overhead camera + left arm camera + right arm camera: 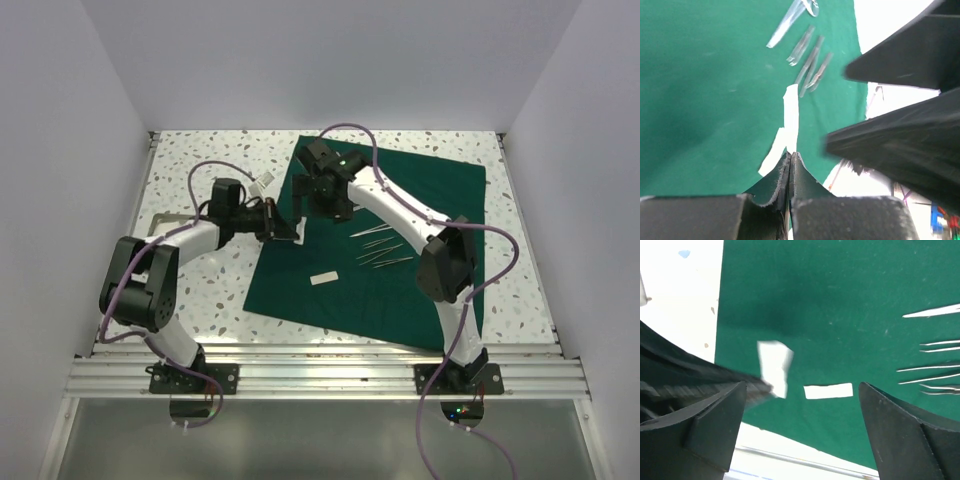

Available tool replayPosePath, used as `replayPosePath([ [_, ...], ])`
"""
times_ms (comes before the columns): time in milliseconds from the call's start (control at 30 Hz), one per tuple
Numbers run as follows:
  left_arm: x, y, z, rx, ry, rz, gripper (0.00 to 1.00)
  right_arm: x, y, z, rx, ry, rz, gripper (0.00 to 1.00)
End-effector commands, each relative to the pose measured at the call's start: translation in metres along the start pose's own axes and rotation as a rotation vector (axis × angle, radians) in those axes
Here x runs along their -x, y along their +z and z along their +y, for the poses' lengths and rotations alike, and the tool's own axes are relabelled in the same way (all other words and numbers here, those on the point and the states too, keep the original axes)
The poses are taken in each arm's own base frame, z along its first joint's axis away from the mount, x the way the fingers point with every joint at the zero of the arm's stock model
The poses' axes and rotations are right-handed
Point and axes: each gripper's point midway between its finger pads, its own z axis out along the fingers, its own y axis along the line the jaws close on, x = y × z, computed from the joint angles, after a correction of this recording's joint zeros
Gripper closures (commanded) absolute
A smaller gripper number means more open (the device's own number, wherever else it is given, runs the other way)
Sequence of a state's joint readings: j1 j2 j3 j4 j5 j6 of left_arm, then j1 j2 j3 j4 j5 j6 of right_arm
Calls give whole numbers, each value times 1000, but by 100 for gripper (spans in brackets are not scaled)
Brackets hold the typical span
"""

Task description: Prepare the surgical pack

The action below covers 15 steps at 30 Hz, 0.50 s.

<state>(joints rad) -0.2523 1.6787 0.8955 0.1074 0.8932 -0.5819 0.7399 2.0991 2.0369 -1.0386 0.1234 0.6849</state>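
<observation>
Green cloth (300, 295) lies spread flat on your bench (200, 145), right of centre. Your left pincer (790, 156) is clamped on a white gauze piece (790, 112) at the cloth's left edge. Your right pincer (802, 386) hangs just beside it, jaws wide apart, holding nothing. A second gauze strip (828, 390) and several steel tools (383, 250) rest on the cloth.

Right arm (400, 208) crosses the drape (455, 185); its far-right corner lies open.
</observation>
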Motion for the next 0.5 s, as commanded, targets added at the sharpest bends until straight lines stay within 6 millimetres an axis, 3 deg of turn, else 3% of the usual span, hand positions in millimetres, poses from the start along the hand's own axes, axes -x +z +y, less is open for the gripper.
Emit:
replayPosePath([
  [0,29,-34,15,104,29,-108,100,21,-34,-13,42,-80,-12,1],
  [33,35,-44,19,142,28,-145,100,18,-38,-12,81,-87,17,1],
  [167,54,-84,48,321,-53,-244,100,18,-46,-42,185,-81,81,1],
  [200,67,-100,56,381,-73,-307,100,4,-41,-48,215,-66,139,1],
  [267,76,-119,67,453,-144,-376,100,0,-49,-42,294,-82,134,1],
  [300,85,-132,77,546,-159,-436,100,-12,-43,-46,288,-93,153,1],
  [333,80,-140,86,613,-222,-442,100,-10,-49,-44,299,-106,125,1],
  [467,96,-187,111,793,-302,-607,100,-11,-56,-42,325,-149,109,1],
])
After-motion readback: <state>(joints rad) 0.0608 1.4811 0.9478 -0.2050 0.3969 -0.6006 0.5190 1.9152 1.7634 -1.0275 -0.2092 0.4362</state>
